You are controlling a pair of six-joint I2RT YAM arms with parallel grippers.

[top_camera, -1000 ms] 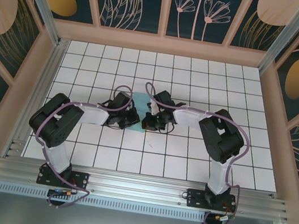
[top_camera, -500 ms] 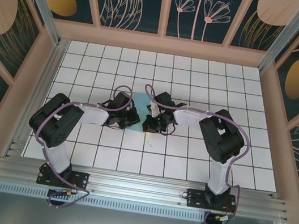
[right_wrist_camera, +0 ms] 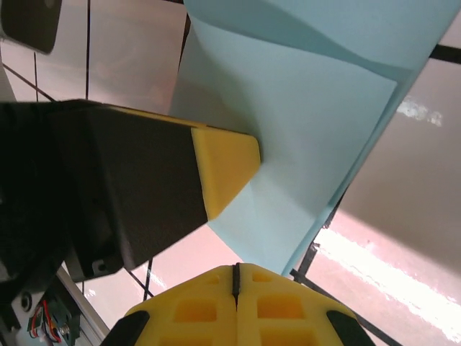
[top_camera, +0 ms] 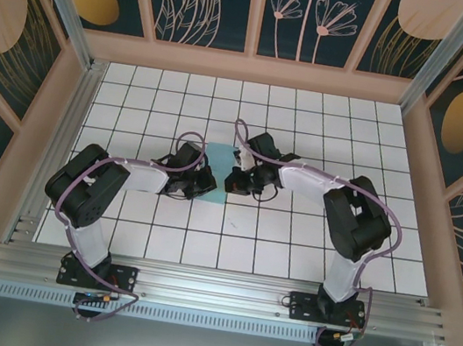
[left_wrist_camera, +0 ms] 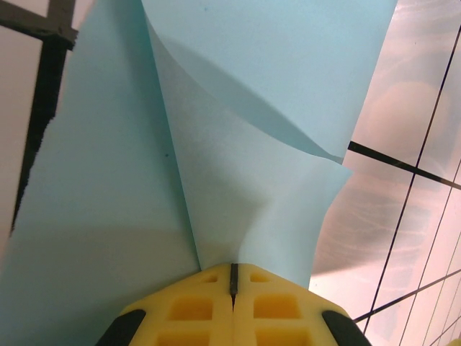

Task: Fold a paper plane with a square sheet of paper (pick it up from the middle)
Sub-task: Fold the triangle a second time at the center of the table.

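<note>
Start at your near edge. The left arm has not shifted over the last second. The right arm has: its elbow swung out toward 3 o'clock and its wrist slid toward 12 o'clock.

The left gripper [left_wrist_camera: 232, 270] has its jaws pressed together and clamped on the sheet of paper [top_camera: 220, 160]. A raised crease runs straight into the seam between its pads. It sits on the sheet's 9 o'clock side.

The right gripper [right_wrist_camera: 235, 270] also has its jaws together, on the sheet's 3 o'clock side. The paper's near edge runs down to its seam, so it looks pinched there too, though the contact is partly hidden.

The sheet lies flat on the table [top_camera: 289, 254] only in part, near the middle of the tiles, between the two wrists. Seen from the left wrist, a flap curls up and over toward 12 o'clock.

My reading is that the right arm's move carried that flap, so a fold is being drawn across while the left gripper anchors the paper. No plane shape shows yet and the fold is not pressed down. Watch that the anchor doesn't slip, or the crease will run crooked.
</note>
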